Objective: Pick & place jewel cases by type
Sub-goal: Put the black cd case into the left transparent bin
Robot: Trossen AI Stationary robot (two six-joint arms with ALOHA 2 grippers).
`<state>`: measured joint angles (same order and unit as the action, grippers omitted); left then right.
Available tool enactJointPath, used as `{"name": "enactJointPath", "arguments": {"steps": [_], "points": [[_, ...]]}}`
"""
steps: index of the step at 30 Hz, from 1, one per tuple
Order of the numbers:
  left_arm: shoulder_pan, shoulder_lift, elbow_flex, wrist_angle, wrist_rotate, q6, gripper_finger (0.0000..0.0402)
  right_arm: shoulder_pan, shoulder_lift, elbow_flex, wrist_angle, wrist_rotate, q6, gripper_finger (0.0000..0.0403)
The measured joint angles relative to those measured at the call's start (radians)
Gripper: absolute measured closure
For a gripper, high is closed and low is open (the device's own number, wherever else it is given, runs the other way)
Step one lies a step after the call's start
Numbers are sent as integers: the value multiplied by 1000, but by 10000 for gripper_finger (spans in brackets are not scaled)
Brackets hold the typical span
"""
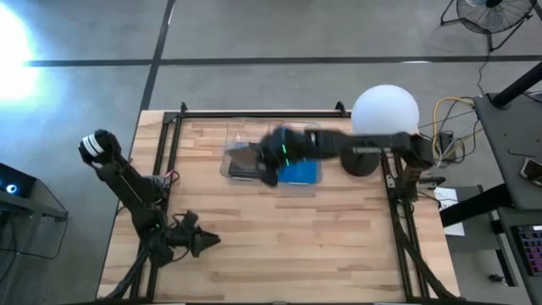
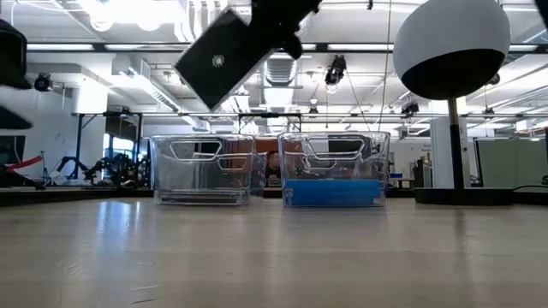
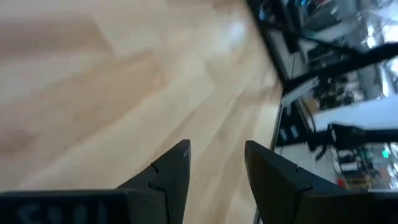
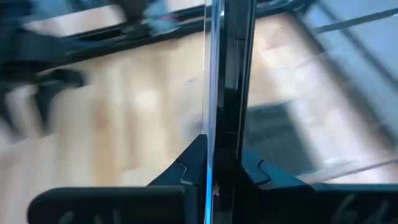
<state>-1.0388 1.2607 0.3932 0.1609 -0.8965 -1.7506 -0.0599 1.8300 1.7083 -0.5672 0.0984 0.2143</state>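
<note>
The right gripper (image 4: 222, 163) clamps a dark jewel case (image 2: 224, 58) edge-on between its fingers (image 4: 189, 163), holding it tilted in mid-air above the left-hand clear bin (image 2: 204, 169), as the right arm reaches in from the tabletop's right side across the far half of the surface. Around it, a large industrial hall spreads out beyond the table in the low view, with bright ceiling lights, exposed ducting and workbenches in the background; seen from overhead, a grey concrete floor with dark seams surrounds the rig and a fan (image 1: 491, 12) stands at the upper right corner. The wooden tabletop (image 1: 279, 246), pale planks framed by black rails, lies bare across its near half. A white globe lamp (image 1: 385, 110) on a dark round base stands at the far right of the surface. The two clear bins sit side by side at the far middle: the left one holds dark cases at its bottom, the right bin (image 2: 334, 169) holds a stack of blue jewel cases (image 2: 332, 192). The left gripper (image 3: 214, 165) waits low over the near left corner of the tabletop, its fingers parted with nothing between them, well apart from the bins.
</note>
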Motion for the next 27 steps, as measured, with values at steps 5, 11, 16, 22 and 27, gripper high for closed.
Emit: {"name": "enactJointPath", "arguments": {"steps": [5, 11, 16, 22, 27], "points": [[4, -33, -16, -21, -68, 6, 266, -135, 127, 199, -120, -134, -172, 371], [5, -33, -53, -22, -91, -76, 266, -188, 367, 491, -399, -278, -331, 371], [5, -33, -58, -29, -92, -101, 266, -191, 504, 631, -539, -286, -421, 371], [6, -33, -57, -49, -92, -104, 266, -197, 499, 591, -540, -325, -309, 370], [14, -33, -61, -59, -92, -108, 266, -194, 498, 591, -498, -327, -275, 341]]}}
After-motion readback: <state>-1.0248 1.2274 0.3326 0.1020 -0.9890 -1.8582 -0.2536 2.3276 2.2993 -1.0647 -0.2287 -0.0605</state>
